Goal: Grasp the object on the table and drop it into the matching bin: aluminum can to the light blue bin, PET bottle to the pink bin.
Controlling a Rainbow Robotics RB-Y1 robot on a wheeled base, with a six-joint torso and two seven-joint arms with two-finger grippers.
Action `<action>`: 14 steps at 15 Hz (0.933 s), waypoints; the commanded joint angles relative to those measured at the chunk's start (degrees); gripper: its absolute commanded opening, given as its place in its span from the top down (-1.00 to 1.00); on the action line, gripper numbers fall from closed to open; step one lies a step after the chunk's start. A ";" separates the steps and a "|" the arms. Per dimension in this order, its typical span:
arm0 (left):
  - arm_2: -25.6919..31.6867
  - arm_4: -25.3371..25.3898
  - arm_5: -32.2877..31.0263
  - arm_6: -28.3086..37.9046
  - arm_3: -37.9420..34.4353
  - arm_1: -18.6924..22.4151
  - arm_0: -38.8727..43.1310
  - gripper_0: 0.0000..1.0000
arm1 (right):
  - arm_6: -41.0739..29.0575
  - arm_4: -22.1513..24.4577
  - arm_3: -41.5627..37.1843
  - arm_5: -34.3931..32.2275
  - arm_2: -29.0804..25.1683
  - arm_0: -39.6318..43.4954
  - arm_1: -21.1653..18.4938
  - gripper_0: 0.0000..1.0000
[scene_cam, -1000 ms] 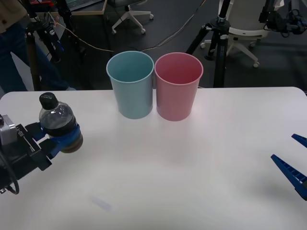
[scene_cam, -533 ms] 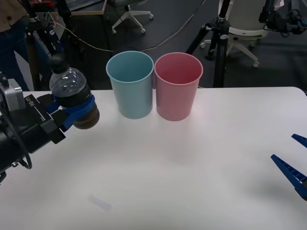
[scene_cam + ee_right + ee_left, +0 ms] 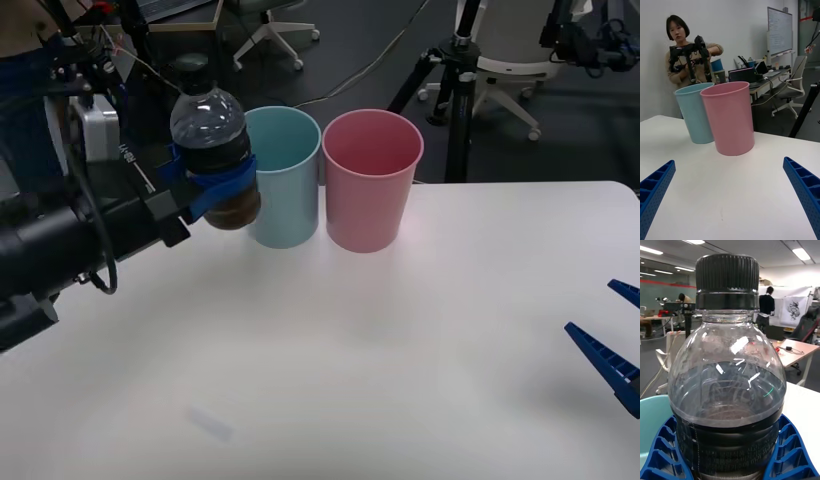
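Your left gripper [image 3: 222, 190]: fingers clamped on PET bottle [image 3: 208, 130], upright, at nine o'clock of light blue bin [image 3: 290, 190]. Right gripper [image 3: 612, 345]: fingers apart.

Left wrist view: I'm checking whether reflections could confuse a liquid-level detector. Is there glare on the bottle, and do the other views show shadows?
Left wrist view: bright white glints streak the PET bottle shoulder above the dark label, with blurred room behind. Front view: small highlights on the bottle in the left gripper; soft diffuse shadows on the table. Right wrist view: the pink bin is evenly lit, with a faint shadow at its base.
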 commanded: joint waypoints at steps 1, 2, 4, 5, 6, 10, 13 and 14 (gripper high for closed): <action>-6.28 0.36 -0.01 1.49 4.25 -0.18 -9.21 1.00 | 0.00 0.00 0.00 0.00 0.00 0.00 0.00 -1.00; -8.74 1.59 -0.01 1.49 6.27 -0.44 -13.08 1.00 | 0.00 0.00 0.00 0.00 0.00 0.00 0.00 -1.00; -12.52 3.35 0.08 1.32 10.14 -1.32 -19.15 1.00 | 0.00 0.00 0.00 0.00 0.00 0.00 0.00 -1.00; -13.75 3.35 0.08 1.41 12.16 -2.47 -21.43 1.00 | 0.00 0.00 0.00 0.00 0.00 0.00 0.00 -1.00; -14.89 3.00 0.08 1.32 14.54 -4.22 -23.89 1.00 | 0.00 0.00 0.00 0.00 0.00 0.00 0.00 -1.00; -17.79 0.98 0.08 1.05 22.80 -9.15 -31.36 1.00 | 0.00 0.00 0.00 0.00 0.00 0.00 0.00 -1.00; -18.67 -1.31 -0.09 1.14 29.04 -13.19 -35.41 1.00 | 0.00 0.00 0.00 0.00 0.00 0.00 0.00 -1.00; -18.76 -1.57 -1.15 0.97 31.94 -14.68 -36.99 1.00 | 0.00 0.00 0.00 0.00 0.00 0.00 0.00 -1.00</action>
